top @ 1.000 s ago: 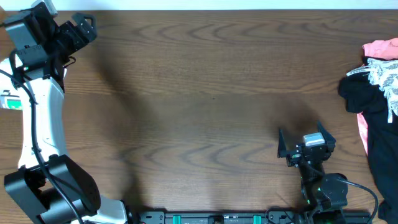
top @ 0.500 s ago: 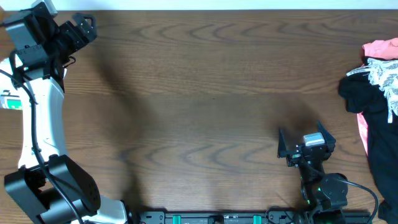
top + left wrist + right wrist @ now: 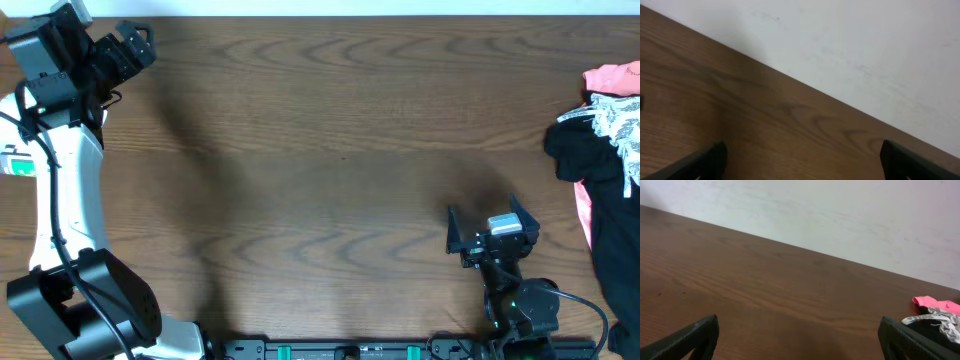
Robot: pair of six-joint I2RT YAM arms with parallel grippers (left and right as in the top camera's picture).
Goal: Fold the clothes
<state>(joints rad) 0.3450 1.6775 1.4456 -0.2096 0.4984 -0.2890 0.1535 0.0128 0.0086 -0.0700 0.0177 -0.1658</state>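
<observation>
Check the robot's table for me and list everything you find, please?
Surface: brown wooden table, nothing lying in the middle.
Job's things: white piece with a green patch at the left edge, mostly hidden by the arm.
Clutter: pile of pink, black and lacy clothes at the right edge.
Grippers: left gripper and right gripper open, holding nothing.
Cables: black cable by the right arm's base.
Surroundings: white wall behind the table.
</observation>
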